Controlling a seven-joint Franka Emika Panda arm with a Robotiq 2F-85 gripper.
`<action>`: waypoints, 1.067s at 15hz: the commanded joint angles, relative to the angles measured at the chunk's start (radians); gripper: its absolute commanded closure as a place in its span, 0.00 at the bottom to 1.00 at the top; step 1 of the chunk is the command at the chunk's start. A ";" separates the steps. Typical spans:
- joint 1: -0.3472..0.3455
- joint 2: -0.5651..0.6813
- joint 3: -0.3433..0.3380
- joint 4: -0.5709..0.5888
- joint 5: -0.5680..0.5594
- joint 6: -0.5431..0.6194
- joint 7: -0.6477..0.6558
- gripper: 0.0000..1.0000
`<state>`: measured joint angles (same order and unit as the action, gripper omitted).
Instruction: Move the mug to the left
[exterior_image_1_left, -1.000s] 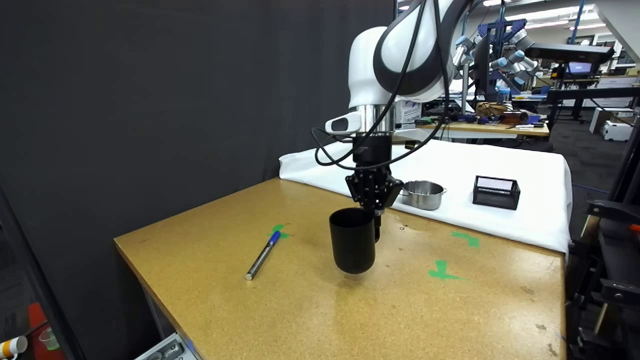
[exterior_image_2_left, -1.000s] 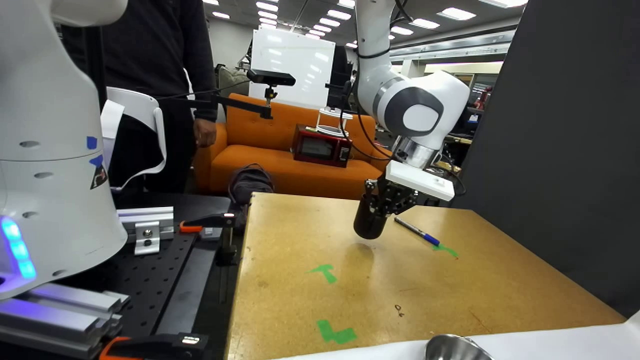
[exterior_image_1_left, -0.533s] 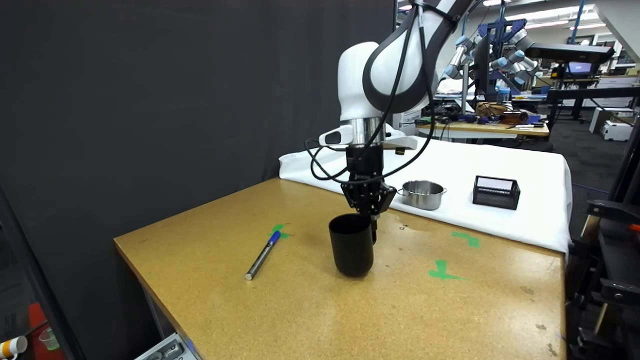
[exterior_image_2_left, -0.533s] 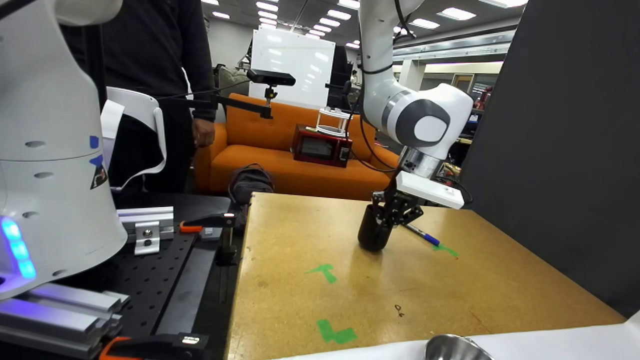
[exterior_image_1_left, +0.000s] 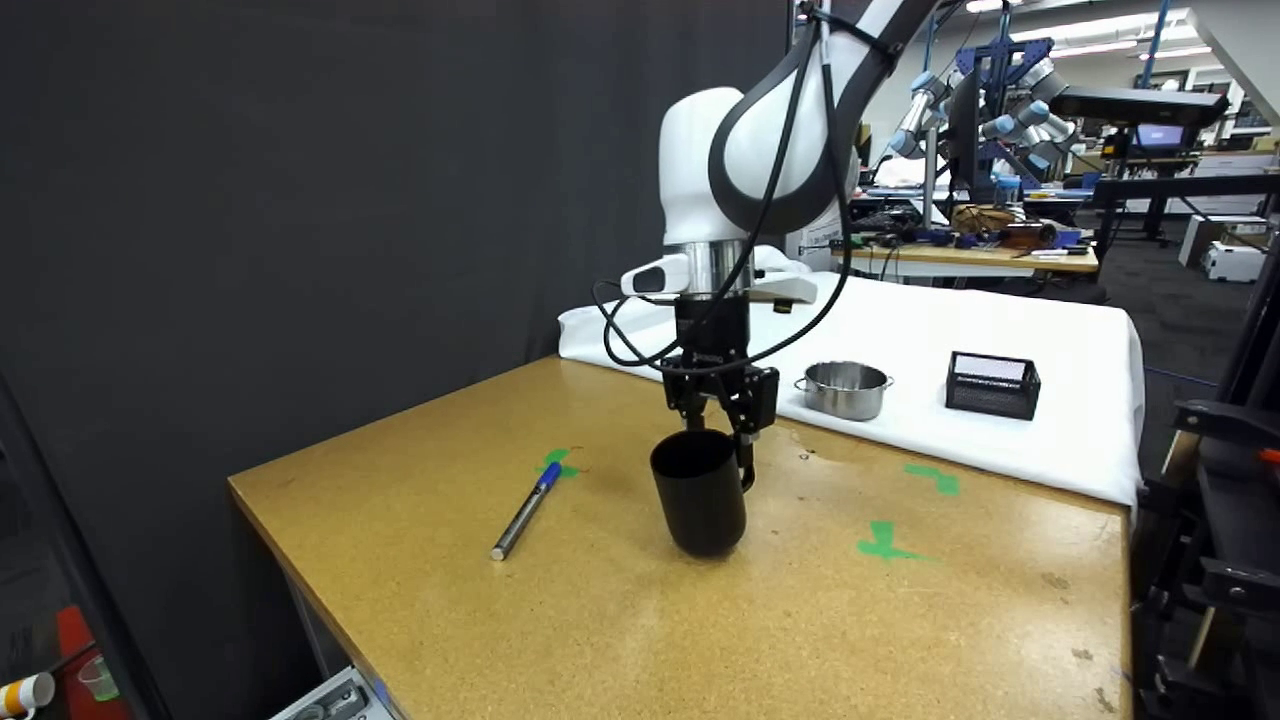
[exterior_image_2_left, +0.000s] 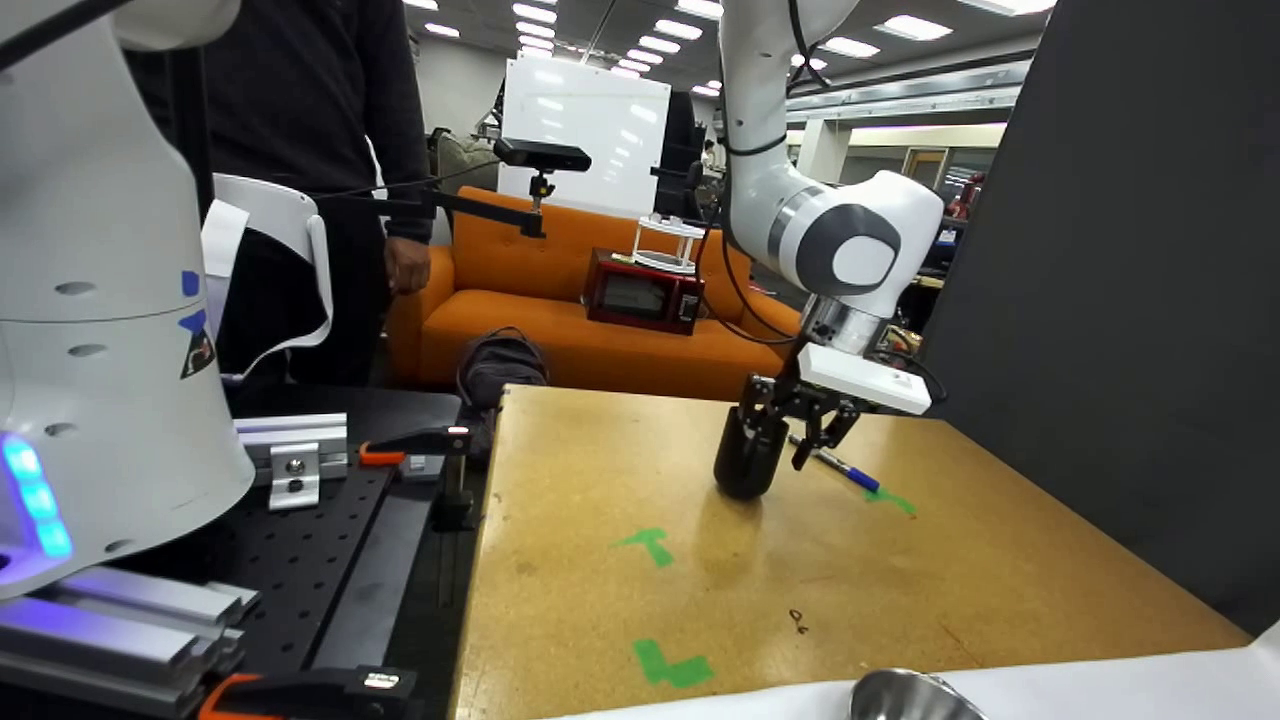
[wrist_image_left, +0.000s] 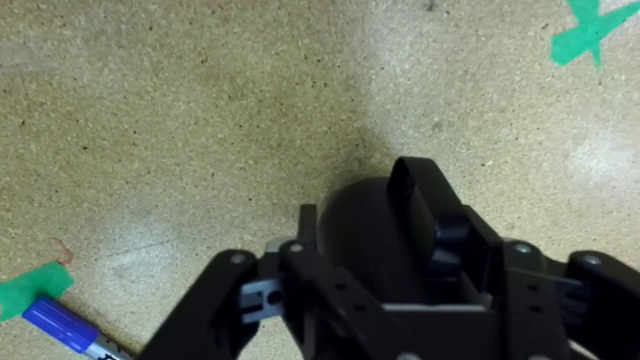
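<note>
The mug (exterior_image_1_left: 698, 500) is found at the tabletop (exterior_image_1_left: 600, 640), seemingly carried by it, its long axis tilted slightly off upright in both exterior views. It is placed just below the gripper (wrist_image_left: 380, 225), whose jaws are spread well apart; nothing appears to be gripped. The loop handle (wrist_image_left: 435, 192) is overlapped by one finger (wrist_image_left: 451, 232), while the opposite finger (exterior_image_2_left: 802, 455) is held clear; whether the loop is entered or touched cannot be told. Before any lift, finger and handle should probably be separated.
</note>
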<state>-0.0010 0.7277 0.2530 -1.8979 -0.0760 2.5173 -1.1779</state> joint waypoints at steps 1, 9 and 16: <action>0.009 0.012 0.001 0.029 -0.005 -0.013 0.004 0.02; 0.029 0.000 0.028 0.038 0.011 -0.051 0.025 0.00; 0.054 0.000 0.032 0.055 0.007 -0.069 0.062 0.00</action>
<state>0.0463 0.7317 0.2856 -1.8660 -0.0714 2.4937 -1.1295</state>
